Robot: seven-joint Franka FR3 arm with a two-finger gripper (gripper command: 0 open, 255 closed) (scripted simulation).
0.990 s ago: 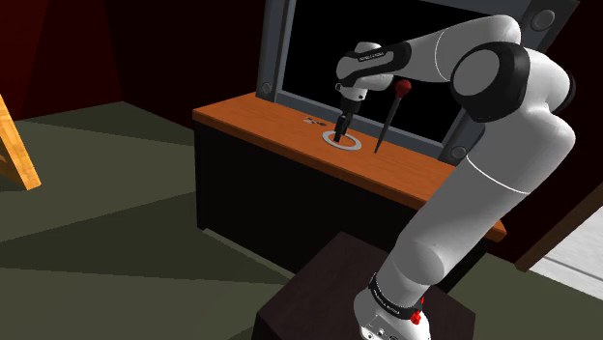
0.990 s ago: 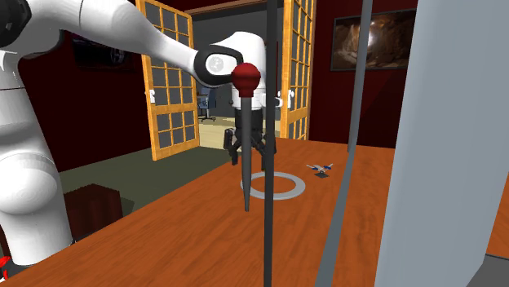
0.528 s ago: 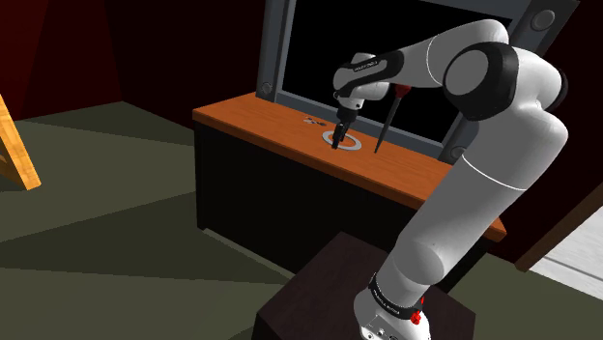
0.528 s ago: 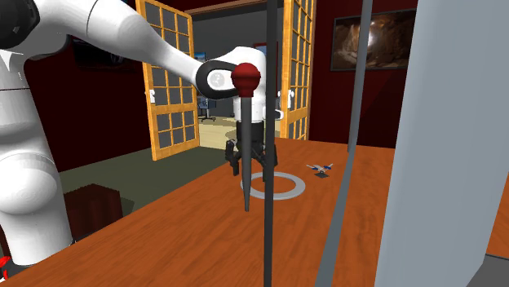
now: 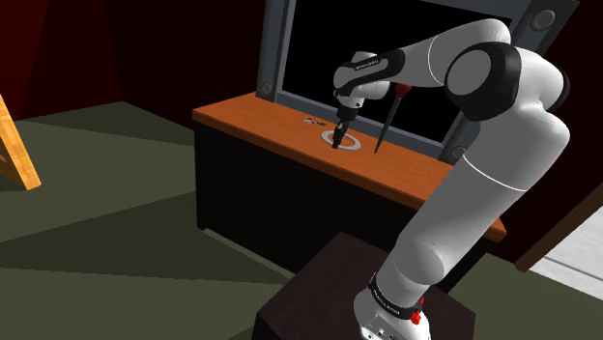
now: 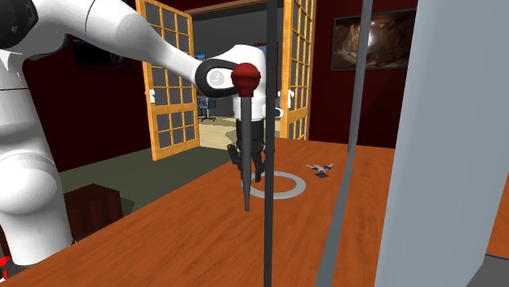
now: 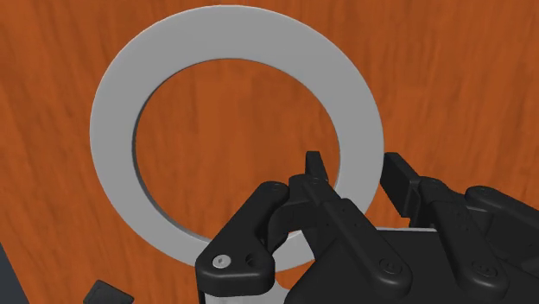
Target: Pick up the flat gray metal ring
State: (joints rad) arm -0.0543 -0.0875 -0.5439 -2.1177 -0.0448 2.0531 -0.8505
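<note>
The jaws have come down the last stretch and drawn closer together. Half a second ago they stood splayed above the ring (image 6: 294, 189); in the second exterior view they are now narrow and low, at the part of the ring nearest the arm (image 6: 98, 49). From the wrist, one fingertip (image 7: 316, 168) sits inside the hole and the other fingertip (image 7: 399, 173) just outside the rim. The grey band lies between them, so the jaws look ready to clamp across the band on one side, not around the whole ring.

The ring (image 5: 350, 145) has not shifted. It lies flat on the orange-brown worktop (image 5: 251, 126), just beside a tool with a red knob (image 6: 247, 143) that stands on its point, and near a small blue and grey thing (image 6: 320, 169) further along.

By my reading, closing the grip is not quite done and the lift comes after. A thin flat ring pinched at one edge will probably tip and hang from the jaws as it leaves the wood, and it could slip if the hold is shallow. The rise should be straight and slow, keeping clear of the nearby tool.
</note>
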